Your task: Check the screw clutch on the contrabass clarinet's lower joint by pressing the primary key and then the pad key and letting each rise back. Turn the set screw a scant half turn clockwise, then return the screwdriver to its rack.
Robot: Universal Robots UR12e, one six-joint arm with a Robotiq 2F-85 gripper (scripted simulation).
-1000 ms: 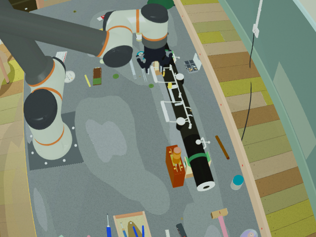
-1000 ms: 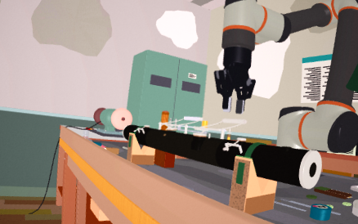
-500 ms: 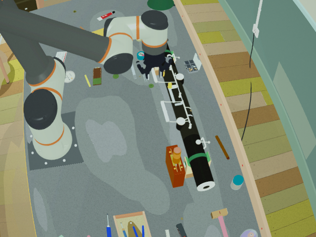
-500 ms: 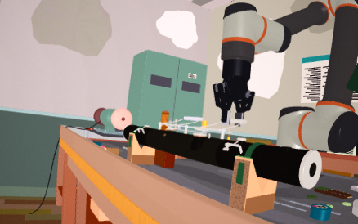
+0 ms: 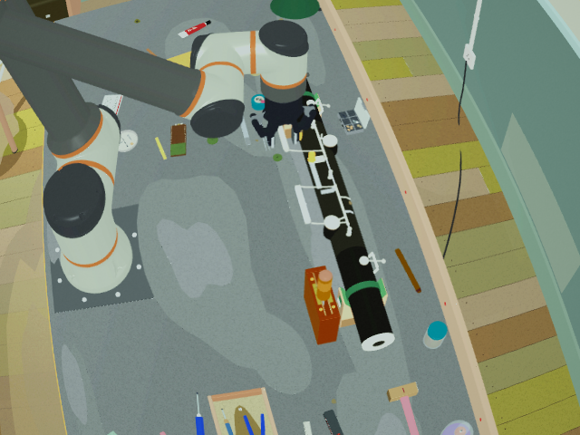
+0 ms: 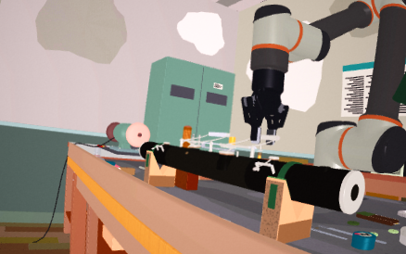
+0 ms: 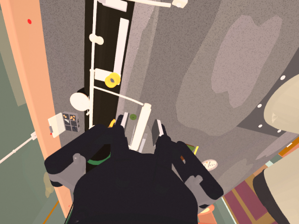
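The near end of the white primary key touchpiece (image 7: 141,125) is hidden under my gripper body in the wrist camera, and its arm runs back to the black clarinet joint (image 5: 344,224). The joint lies across two wooden cradles with green straps. A yellow set screw (image 7: 112,80) sits on the keywork further along the body, past a round white pad key (image 7: 79,101). The screwdriver (image 5: 324,284) stands upright in its orange rack (image 5: 321,306) beside the joint's open end. My gripper (image 7: 141,126) hangs just above the touchpiece, the fingers straddling it, half open and holding nothing.
The robot's base (image 5: 89,243) and arm fill the bench's left side. A raised wooden rim (image 5: 412,201) runs along the bench edge behind the joint. A small parts box (image 5: 353,119), a brown rod (image 5: 407,270) and a teal-capped jar (image 5: 435,334) lie between joint and rim.
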